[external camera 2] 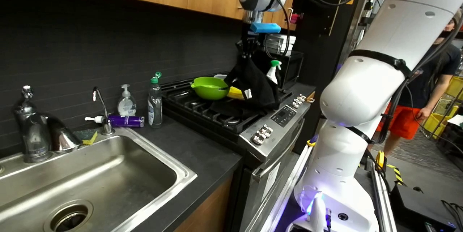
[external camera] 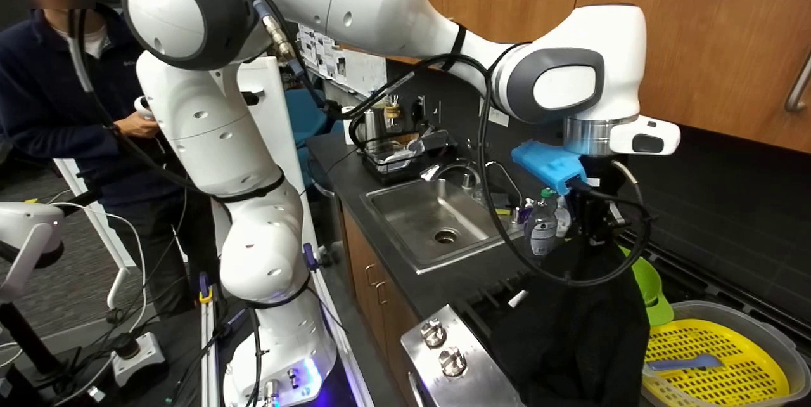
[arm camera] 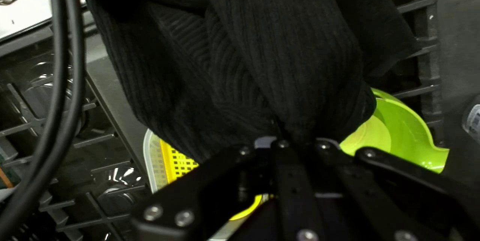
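My gripper (arm camera: 290,141) is shut on a black ribbed cloth (arm camera: 262,53), pinched between the fingertips. The cloth hangs below the gripper in both exterior views (external camera: 570,331) (external camera 2: 253,84), its lower part reaching the stove. The gripper (external camera 2: 247,55) points down above the stove. A green bowl (external camera 2: 209,89) stands beside the cloth on the grates; the cloth covers part of it in the wrist view (arm camera: 408,128). A yellow strainer (external camera: 754,362) sits in a clear tub (external camera: 789,343) next to the cloth, with a blue utensil (external camera: 687,362) on it.
The stove (external camera 2: 278,120) has knobs on its front panel. A sink (external camera: 405,229), soap bottles (external camera 2: 155,105) and a faucet (external camera 2: 36,134) stand beside it. A spray bottle (external camera 2: 273,73) is behind the cloth. Wooden cabinets (external camera: 697,33) hang above.
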